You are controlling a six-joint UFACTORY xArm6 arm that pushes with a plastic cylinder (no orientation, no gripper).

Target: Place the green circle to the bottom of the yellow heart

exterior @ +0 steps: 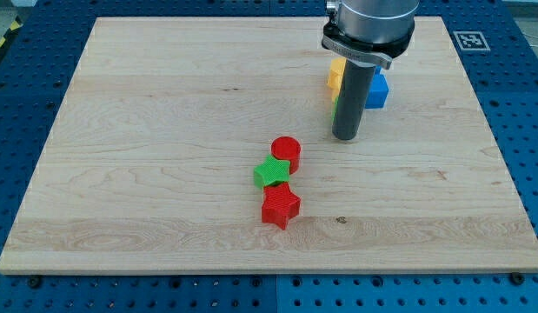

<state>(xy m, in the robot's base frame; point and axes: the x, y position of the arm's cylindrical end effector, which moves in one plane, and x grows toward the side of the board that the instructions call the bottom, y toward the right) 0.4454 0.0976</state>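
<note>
Bg: blue perforated metal base plate point(521, 130) w/ a fiducial tag point(469, 40) at the view's top right. On it the pale wooden table point(164, 130), takes up most of the view.

Arm: grey xArm6 wrist housing point(370, 26) at the view's top, dark straight rod down to my tip point(347, 137). No fingers on this rig, so nothing to open/close, nothing held.

Blocks, 2 groups:
- Behind the rod, view's top right: blue block point(378, 90) (shape unclear, partly hidden), yellow block point(335, 76), prob. the yellow heart but mostly occluded, and a green sliver point(335, 103) at the rod's left edge, prob. the green circle. Can't confirm shape. My tip sits just in front of / beside it, toward the view's bottom; contact can't be judged.
- Centre, well apart from the tip: red cylinder point(286, 151), green star point(272, 173), red star point(280, 207), touching in a near-vertical line.

Handling (judgement): the green circle looks like a small rigid plastic puck, light, low friction on wood, will slide easily and may roll off the tip's side if pushed off-centre. No grasp possible; push contact on the side wall, through its centre. Round, so no long axis or heading to speak of; flat face up presumably.

Target spot: toward the view's bottom from the yellow block, approx. where my tip is.
</note>
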